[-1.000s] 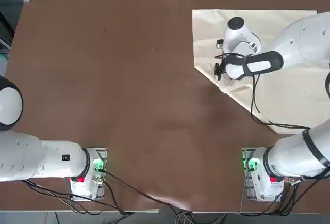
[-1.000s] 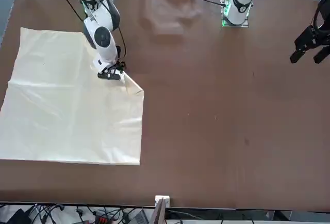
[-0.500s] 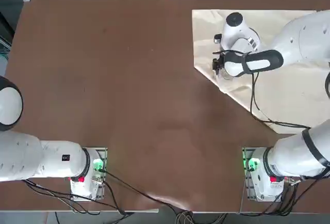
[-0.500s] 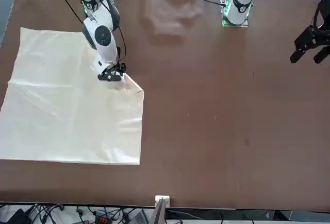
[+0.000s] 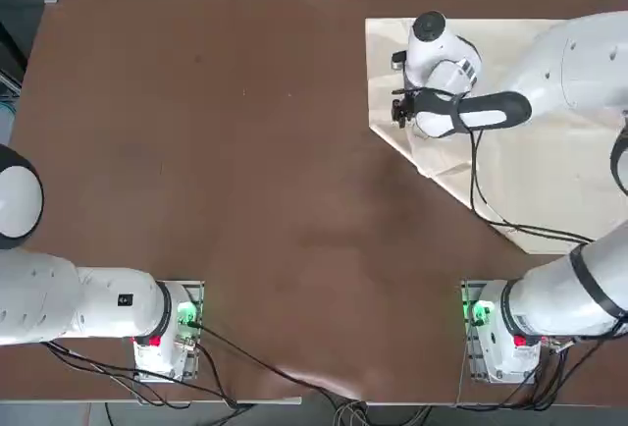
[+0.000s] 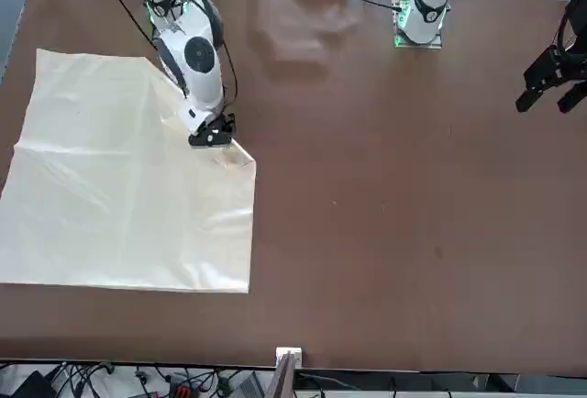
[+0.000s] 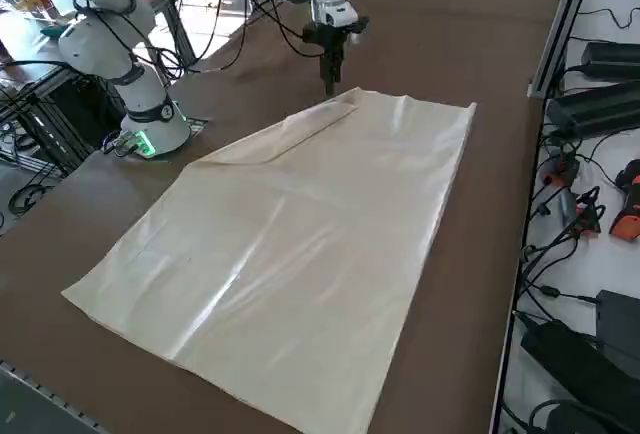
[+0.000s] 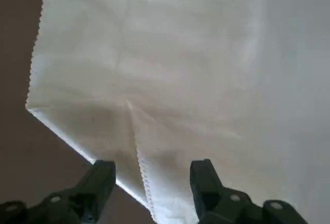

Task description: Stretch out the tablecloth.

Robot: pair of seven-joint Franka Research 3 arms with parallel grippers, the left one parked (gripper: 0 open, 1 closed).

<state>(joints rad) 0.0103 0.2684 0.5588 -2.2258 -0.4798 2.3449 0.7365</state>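
Note:
The tablecloth (image 5: 549,151) is a cream sheet spread over the far right part of the brown table. Its near left corner is folded over onto the sheet, leaving a diagonal edge (image 5: 442,186). My right gripper (image 5: 400,112) hangs just above the cloth's left side, close to the upper end of that fold. In the front view the gripper (image 6: 211,138) sits by the raised flap (image 6: 240,154). The wrist view shows the gripper (image 8: 152,180) open, its fingers (image 8: 100,180) astride the flap's zigzag-cut edge (image 8: 138,152), gripping nothing. The cloth (image 7: 300,244) is creased.
Bare brown table (image 5: 216,151) stretches left of the cloth. The arm's black cable (image 5: 481,190) hangs over the sheet. Cables and power bricks (image 7: 590,104) lie past the table's far edge rail.
My right gripper has moved along the fold, away from the arm's base and toward the cloth's left edge. Its fingers stay open. The cloth has not shifted.

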